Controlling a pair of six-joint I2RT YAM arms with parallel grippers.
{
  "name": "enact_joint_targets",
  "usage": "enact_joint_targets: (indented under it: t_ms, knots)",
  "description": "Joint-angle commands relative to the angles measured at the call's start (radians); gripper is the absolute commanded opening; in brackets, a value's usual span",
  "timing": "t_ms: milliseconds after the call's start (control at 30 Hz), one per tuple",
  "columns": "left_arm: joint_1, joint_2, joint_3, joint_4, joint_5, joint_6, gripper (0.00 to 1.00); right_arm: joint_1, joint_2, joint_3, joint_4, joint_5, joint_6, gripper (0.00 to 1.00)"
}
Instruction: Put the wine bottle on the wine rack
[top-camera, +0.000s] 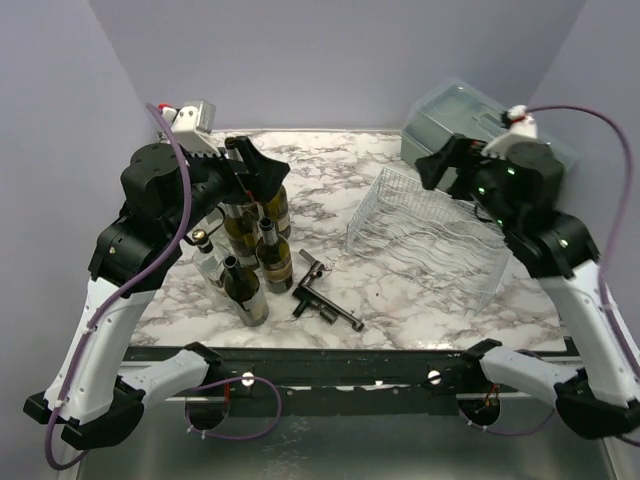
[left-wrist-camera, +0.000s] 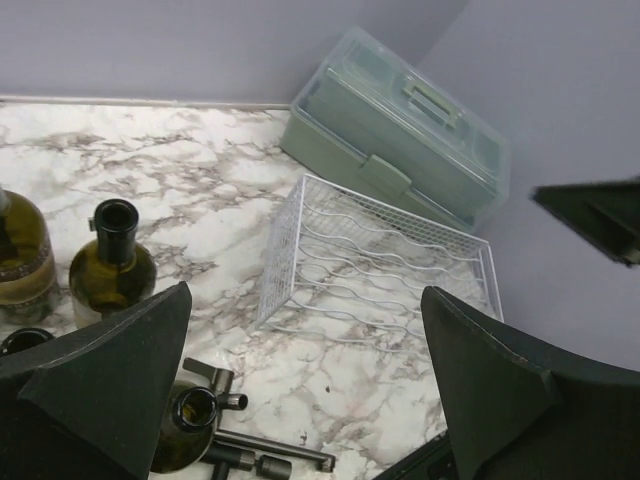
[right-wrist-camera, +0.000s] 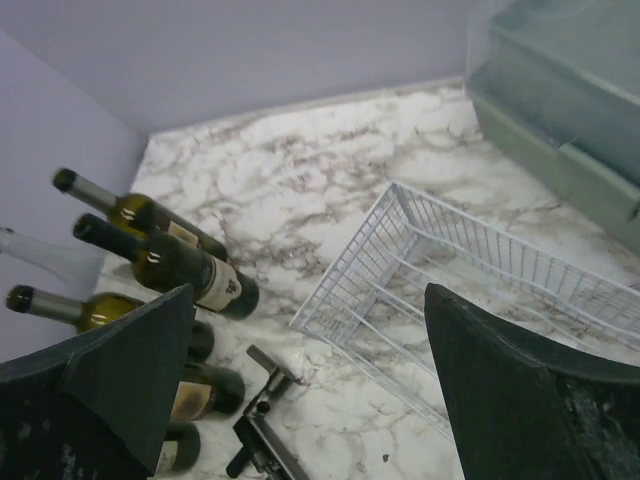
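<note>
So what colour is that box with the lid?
The box is see-through grey-green, clearest in the left wrist view.

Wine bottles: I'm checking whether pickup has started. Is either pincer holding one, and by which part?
Nothing is held: the left pincer and the right pincer are both open and empty.

Marble table (top-camera: 330, 165) with wine bottles (top-camera: 245, 292), wine rack (top-camera: 430, 240), lidded box (top-camera: 445, 115), black tool (top-camera: 327, 303)

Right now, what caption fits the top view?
Left end effector open above upright bottles, right end effector open beside the empty rack; box behind.
</note>
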Motion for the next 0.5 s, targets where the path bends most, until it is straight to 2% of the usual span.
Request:
enact_joint_targets:
  t_ms: [0,133,267,467]
  knots:
    - [-0.005,-0.04,0.016,-0.011,-0.146,0.04,0.99,-0.005,-0.092,-0.037,-0.046,0.016,-0.037,1.0]
    - [-0.005,-0.049,0.002,-0.01,-0.177,0.036,0.99,-0.005,-0.142,-0.068,0.004,-0.136,-0.072,1.0]
    - [-0.005,-0.054,-0.011,-0.012,-0.146,0.015,0.99,-0.004,-0.192,-0.157,0.101,-0.305,-0.072,1.0]
    - [-0.005,-0.066,-0.036,-0.025,-0.125,0.005,0.99,-0.005,-0.122,-0.195,0.12,-0.496,-0.061,1.0]
